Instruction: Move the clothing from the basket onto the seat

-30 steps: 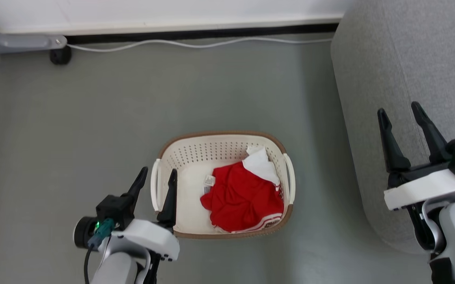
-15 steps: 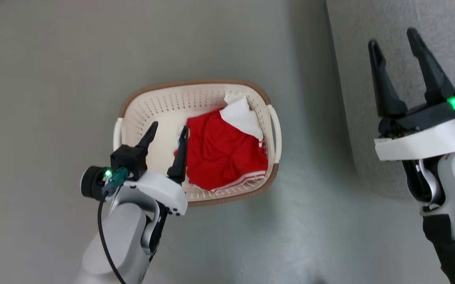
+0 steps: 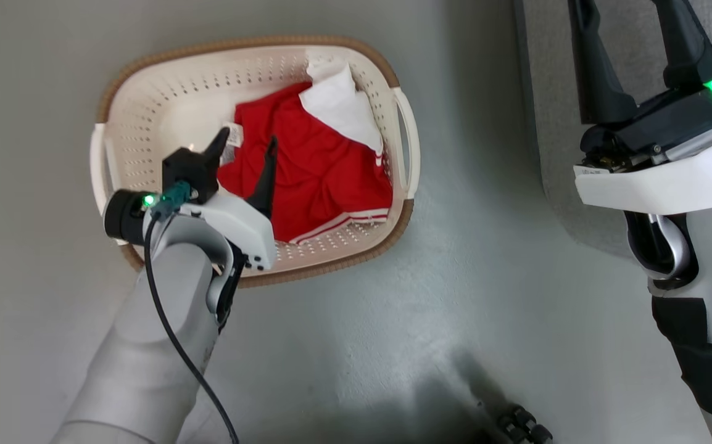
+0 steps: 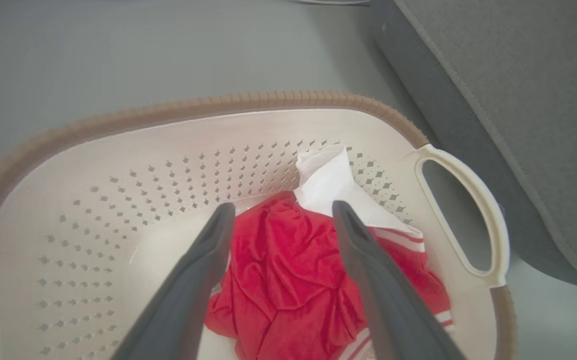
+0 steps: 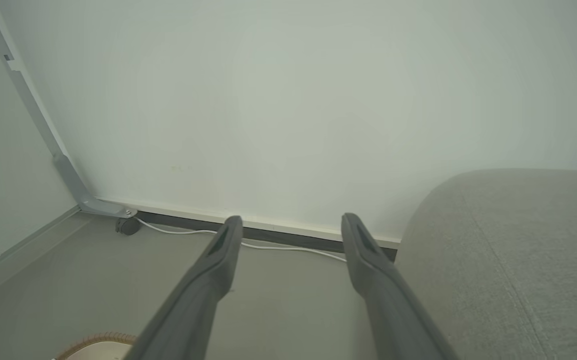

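The clothing (image 3: pixel 319 166) is a crumpled bright red garment with white stripes and a white panel (image 4: pixel 333 185). It lies in the right half of the cream basket (image 3: pixel 165 92), whose rim is brown. My left gripper (image 3: pixel 247 138) hangs open inside the basket over the garment's left edge. In the left wrist view, its fingers straddle the red fabric (image 4: pixel 293 280) and hold nothing. My right gripper (image 5: pixel 291 219) is open and empty, raised beside the grey seat (image 3: pixel 553 123), which stands right of the basket.
Grey floor surrounds the basket. A white cable (image 5: pixel 268 246) runs along the baseboard under the pale wall, and a metal bracket with a black foot (image 5: pixel 128 225) sits in the corner. A dark ridged object (image 3: pixel 519 425) shows at the head view's bottom edge.
The head camera has tilted down and shifted. My left gripper has gone from outside the basket's left rim to over the red garment inside it. The right gripper stays open.
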